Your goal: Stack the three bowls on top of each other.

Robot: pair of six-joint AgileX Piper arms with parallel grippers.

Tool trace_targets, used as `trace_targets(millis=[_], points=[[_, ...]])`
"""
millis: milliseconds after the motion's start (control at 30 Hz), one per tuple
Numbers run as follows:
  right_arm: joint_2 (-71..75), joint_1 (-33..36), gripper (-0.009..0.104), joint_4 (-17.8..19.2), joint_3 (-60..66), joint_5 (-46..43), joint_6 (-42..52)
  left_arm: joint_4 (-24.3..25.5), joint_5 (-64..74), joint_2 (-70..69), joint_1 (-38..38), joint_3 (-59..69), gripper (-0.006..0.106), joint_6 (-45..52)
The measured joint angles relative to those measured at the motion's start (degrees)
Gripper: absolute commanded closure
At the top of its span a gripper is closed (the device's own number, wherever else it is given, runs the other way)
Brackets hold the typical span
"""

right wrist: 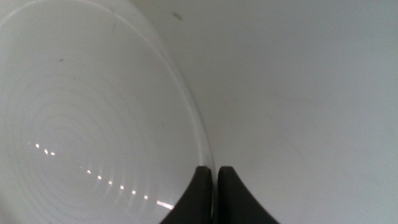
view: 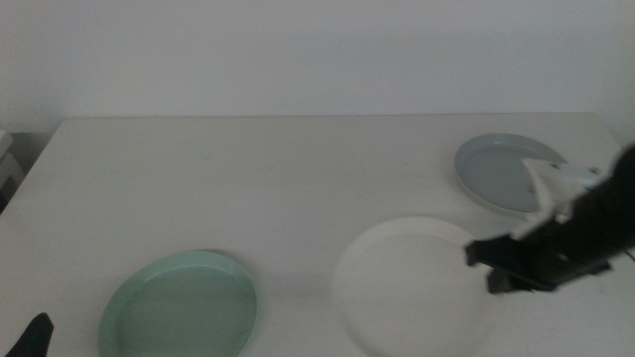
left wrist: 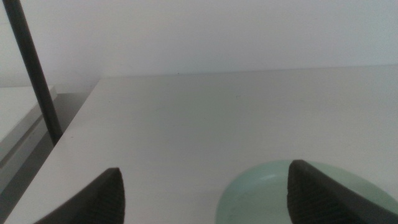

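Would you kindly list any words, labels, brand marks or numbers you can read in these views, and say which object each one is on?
None: no readable text shows in any view.
The mint green bowl, white bowl and pale grey bowl are plain, without print.
The table shows no label.
The right gripper, jaws pinched on the white bowl's rim, and the waiting left gripper carry no visible marking.

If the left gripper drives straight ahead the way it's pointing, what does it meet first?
Probably nothing soon: the left gripper, open and waiting at the near left table edge, points over bare table toward the back wall. The mint green bowl lies just off to one side below it; depth is uncertain.
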State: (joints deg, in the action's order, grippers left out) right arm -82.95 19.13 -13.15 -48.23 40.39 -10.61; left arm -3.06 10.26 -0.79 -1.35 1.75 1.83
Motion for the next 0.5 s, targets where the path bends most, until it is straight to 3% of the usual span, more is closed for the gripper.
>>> trace_targets(millis=[500], points=[[-24.7,6.5,0.096,-2.8,-20.7,-1.2,-0.3,0.0,0.0,0.0,0.0,0.0,0.013,0.0]])
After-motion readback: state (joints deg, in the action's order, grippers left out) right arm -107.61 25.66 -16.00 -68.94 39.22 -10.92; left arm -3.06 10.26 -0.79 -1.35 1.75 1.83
